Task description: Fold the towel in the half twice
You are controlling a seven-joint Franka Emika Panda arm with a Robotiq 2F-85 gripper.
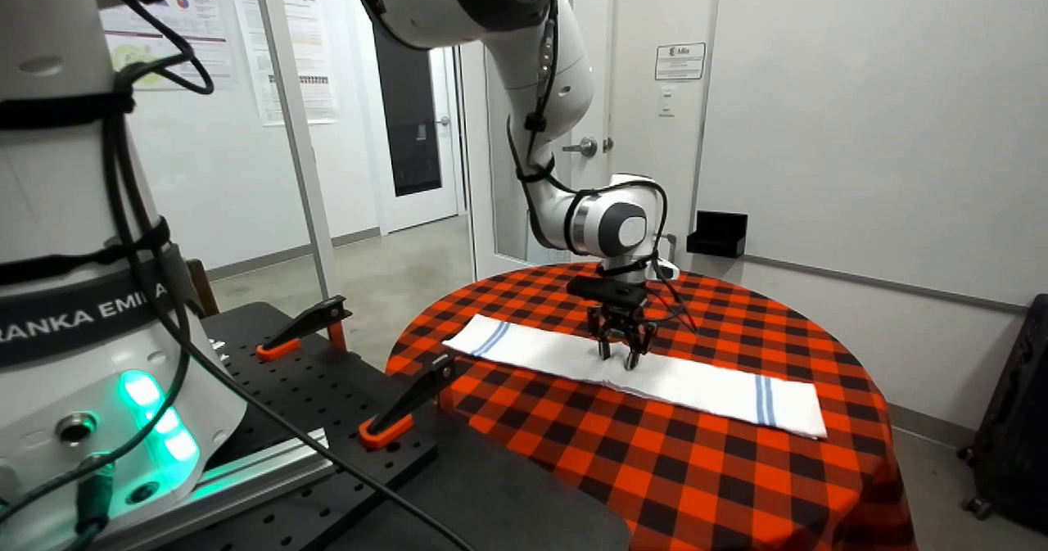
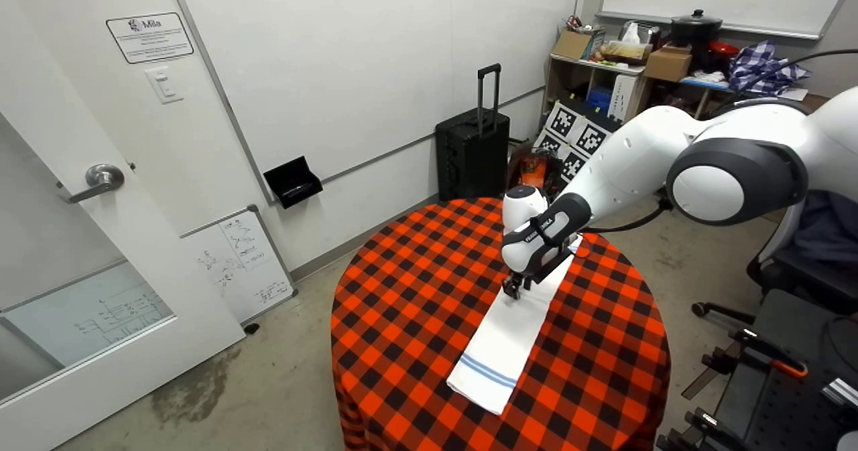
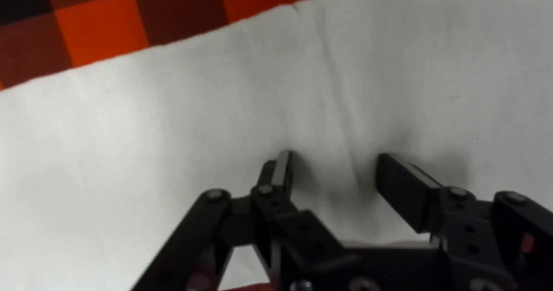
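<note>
The towel [image 1: 704,385] is a long narrow white strip lying flat, with blue stripes near both ends. It also shows in another exterior view [image 2: 507,334] and fills most of the wrist view [image 3: 151,161]. My gripper [image 1: 618,360] points down at the middle of the towel's length, with its fingertips at or just above the cloth; I cannot tell whether they touch. In the wrist view the gripper [image 3: 333,163] is open, its fingers apart with nothing pinched. A shallow crease runs across the towel between the fingers. In an exterior view the gripper [image 2: 519,290] and arm cover part of the towel.
The towel lies on a round table with a red-and-black checkered tablecloth [image 1: 639,453]. The black mounting plate [image 1: 327,404] with orange-tipped clamps [image 1: 405,399] stands beside the table near the robot base. A whiteboard wall [image 2: 348,69] and black suitcase [image 2: 472,156] are behind.
</note>
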